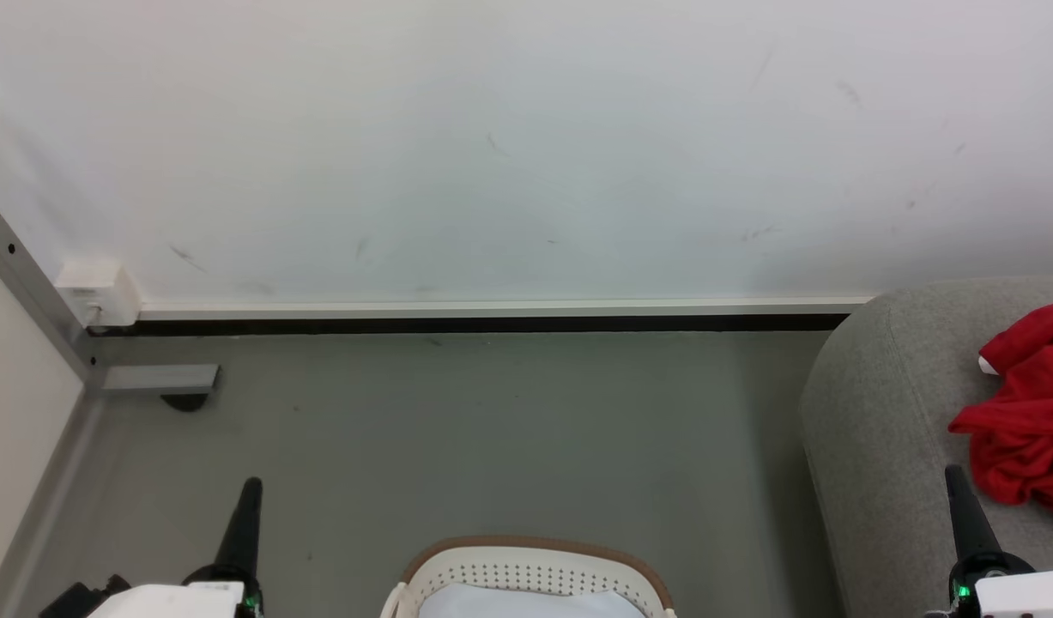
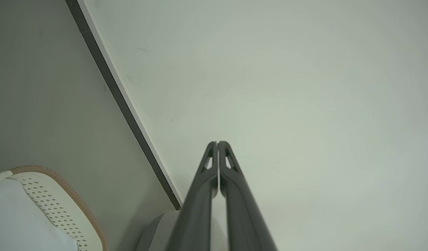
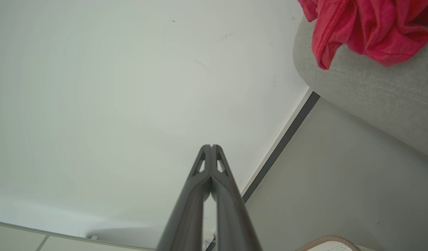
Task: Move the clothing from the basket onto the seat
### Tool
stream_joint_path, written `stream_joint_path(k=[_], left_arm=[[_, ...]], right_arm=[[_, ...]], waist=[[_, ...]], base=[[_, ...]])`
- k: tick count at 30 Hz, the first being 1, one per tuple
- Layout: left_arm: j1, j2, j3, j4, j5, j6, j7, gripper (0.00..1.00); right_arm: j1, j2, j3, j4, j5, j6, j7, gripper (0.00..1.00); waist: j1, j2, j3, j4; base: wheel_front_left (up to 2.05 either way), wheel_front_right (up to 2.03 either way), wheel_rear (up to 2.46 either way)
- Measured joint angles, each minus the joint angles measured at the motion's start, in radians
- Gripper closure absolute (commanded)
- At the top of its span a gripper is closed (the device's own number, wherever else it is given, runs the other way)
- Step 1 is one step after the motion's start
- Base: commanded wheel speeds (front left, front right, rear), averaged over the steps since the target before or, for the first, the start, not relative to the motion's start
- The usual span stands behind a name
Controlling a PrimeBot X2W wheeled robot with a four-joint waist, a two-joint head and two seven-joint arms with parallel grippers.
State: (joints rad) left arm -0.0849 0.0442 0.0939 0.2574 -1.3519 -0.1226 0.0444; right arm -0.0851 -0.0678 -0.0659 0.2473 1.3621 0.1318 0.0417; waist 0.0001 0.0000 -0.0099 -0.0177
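The white perforated basket (image 1: 526,577) with its tan rim sits at the bottom middle of the head view, and pale clothing (image 1: 530,603) lies inside it. Both appear again at the lower left of the left wrist view, the basket (image 2: 57,205) and the pale clothing (image 2: 22,219). The grey seat (image 1: 886,429) fills the right side, with a crumpled red garment (image 1: 1028,412) lying on it. My left gripper (image 1: 251,486) is shut and empty, left of the basket. My right gripper (image 1: 953,472) is shut and empty in front of the seat, beside the red garment (image 3: 367,28).
A white wall with a dark baseboard (image 1: 492,324) runs across the back. A grey metal frame leg (image 1: 153,378) and a white wall box (image 1: 97,292) stand at the left. Grey floor (image 1: 492,446) lies between the basket and the wall.
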Motion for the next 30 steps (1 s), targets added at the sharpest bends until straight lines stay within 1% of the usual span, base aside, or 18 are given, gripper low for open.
stream_joint_path(k=[30], left_arm=[[-0.021,0.002,0.018,-0.005,-0.217,-0.004,0.06,1.0]], right_arm=[[-0.018,0.01,-0.036,0.002,0.209,0.0,0.058,1.0]], waist=[[0.0,0.0,0.009,0.015]], base=[[0.0,0.0,0.0]])
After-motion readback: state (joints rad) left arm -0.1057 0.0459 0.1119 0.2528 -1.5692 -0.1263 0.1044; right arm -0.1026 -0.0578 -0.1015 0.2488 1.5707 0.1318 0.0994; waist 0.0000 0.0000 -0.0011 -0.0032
